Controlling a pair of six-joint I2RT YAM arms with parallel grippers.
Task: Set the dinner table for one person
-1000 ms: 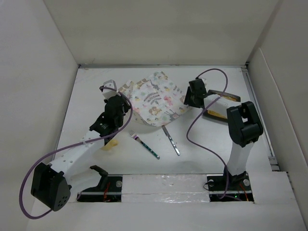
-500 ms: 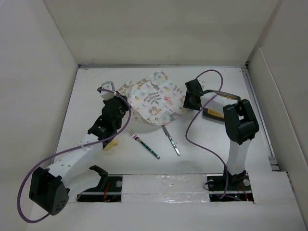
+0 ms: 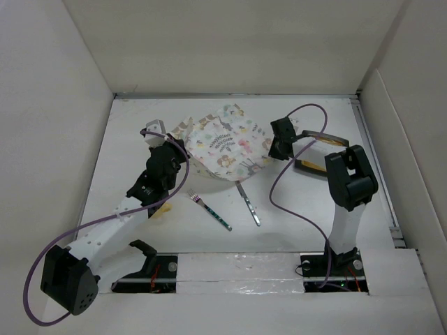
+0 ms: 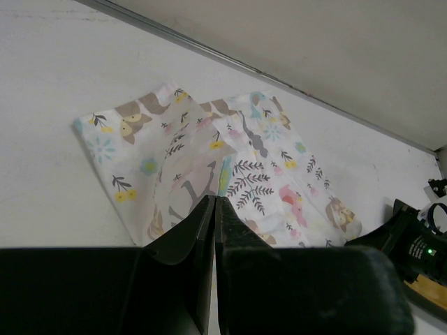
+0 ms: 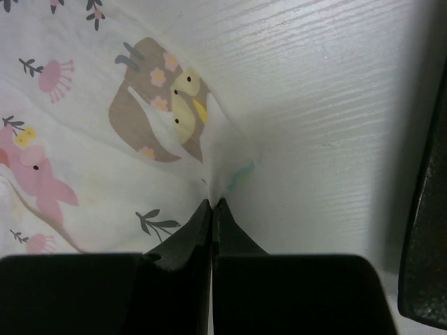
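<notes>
On the white tabletop [image 3: 126, 132], the fork [image 3: 208, 209] and knife [image 3: 248, 203] are lying near. Farther off, the left pincer [image 4: 215, 200] and right pincer [image 5: 211, 204] are each pinching an opposite edge of the rumpled placemat [image 3: 227, 143]. Pulling evenly outward and keeping low should flatten it.

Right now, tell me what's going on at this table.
Both arms are working the patterned placemat, which lies rumpled and partly folded toward the far side of the white table. The left arm has its jaws shut on a fold at the mat's left side. The right arm has its jaws pinched on the mat's right corner. A fork and a knife lie loose on the table nearer the arm bases, untouched.
</notes>
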